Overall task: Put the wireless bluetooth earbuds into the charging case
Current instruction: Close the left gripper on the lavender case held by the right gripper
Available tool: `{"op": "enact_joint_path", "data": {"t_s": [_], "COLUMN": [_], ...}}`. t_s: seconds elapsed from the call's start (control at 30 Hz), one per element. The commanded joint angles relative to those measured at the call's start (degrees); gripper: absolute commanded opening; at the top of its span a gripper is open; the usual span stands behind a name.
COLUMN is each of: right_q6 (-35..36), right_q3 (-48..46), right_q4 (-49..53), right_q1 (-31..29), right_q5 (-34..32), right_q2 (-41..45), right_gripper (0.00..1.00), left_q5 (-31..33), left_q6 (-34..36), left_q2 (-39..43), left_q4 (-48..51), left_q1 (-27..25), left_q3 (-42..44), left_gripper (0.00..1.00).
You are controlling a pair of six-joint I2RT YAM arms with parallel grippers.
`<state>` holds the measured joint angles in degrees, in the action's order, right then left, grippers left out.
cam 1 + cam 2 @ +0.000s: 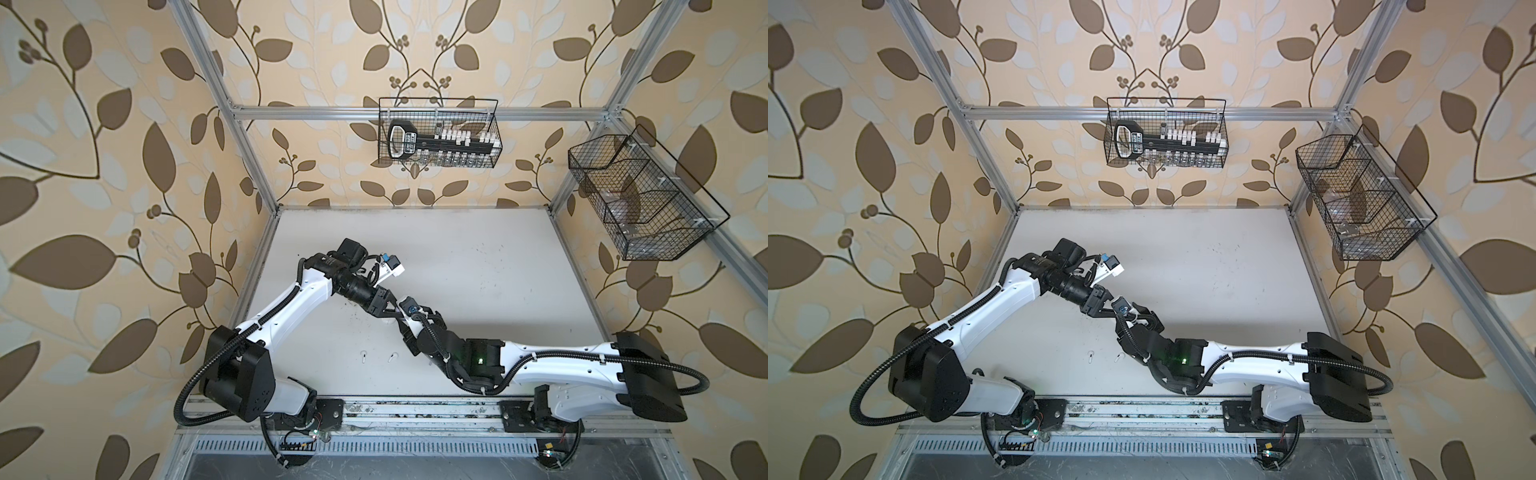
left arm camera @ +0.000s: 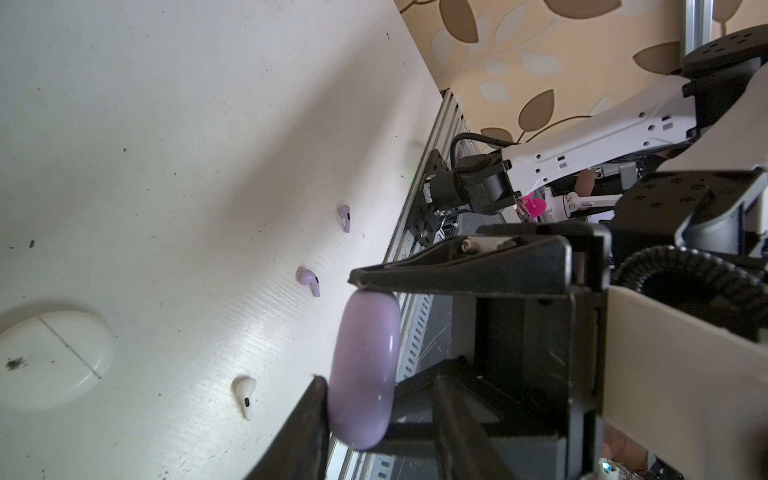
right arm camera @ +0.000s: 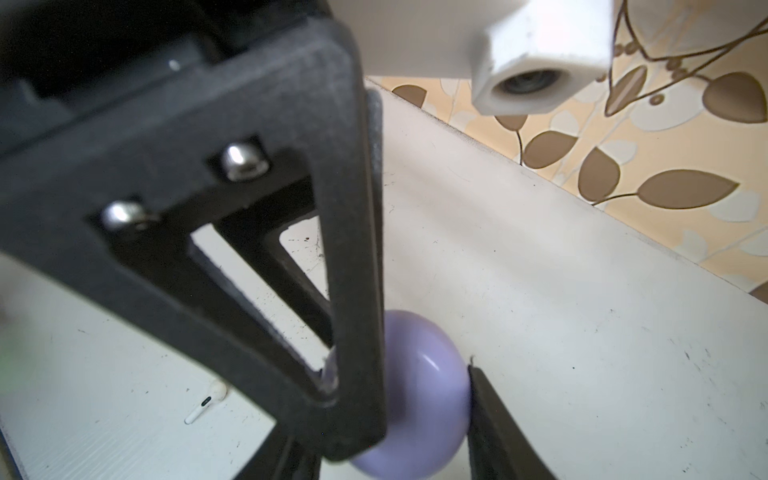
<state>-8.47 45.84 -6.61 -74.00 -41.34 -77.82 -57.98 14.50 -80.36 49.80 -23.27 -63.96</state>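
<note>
A lavender charging case [image 2: 365,370], closed, is held off the white table by the right gripper. The left gripper [image 2: 361,399] is open around its flat faces. The right gripper [image 3: 399,395] is shut across its rim, where the case [image 3: 428,386] shows partly behind a left finger [image 3: 353,249]. In both top views the left gripper [image 1: 384,307] and right gripper [image 1: 405,316] meet mid-table and hide the case. Two lavender earbuds [image 2: 344,217] [image 2: 308,281] lie near the front rail. A white earbud [image 2: 245,395] lies closer to the case.
A closed white round case [image 2: 50,357] lies flat on the table [image 1: 478,270]. A wire basket [image 1: 438,133] hangs on the back rail and another basket [image 1: 640,199] on the right frame. The arm-base rail [image 1: 415,411] runs along the front edge.
</note>
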Motion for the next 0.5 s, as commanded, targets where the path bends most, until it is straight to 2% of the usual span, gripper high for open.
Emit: {"op": "enact_joint_path", "data": {"t_s": [0.0, 0.47], "right_q6": [2.79, 5.21], "right_q3": [1.54, 2.32], "right_q4": [2.47, 3.39], "right_q1": [-0.36, -0.95], "right_q5": [0.12, 0.87], "right_q2": [0.70, 1.27], "right_gripper": [0.37, 0.37], "left_q5": [-2.23, -1.88], "left_q6": [2.06, 2.29], "left_q2": [-0.27, -0.58], "left_q4": [2.31, 2.43], "left_q1": [-0.81, -0.99], "left_q3": [-1.87, -2.13], "left_gripper": [0.41, 0.35]}}
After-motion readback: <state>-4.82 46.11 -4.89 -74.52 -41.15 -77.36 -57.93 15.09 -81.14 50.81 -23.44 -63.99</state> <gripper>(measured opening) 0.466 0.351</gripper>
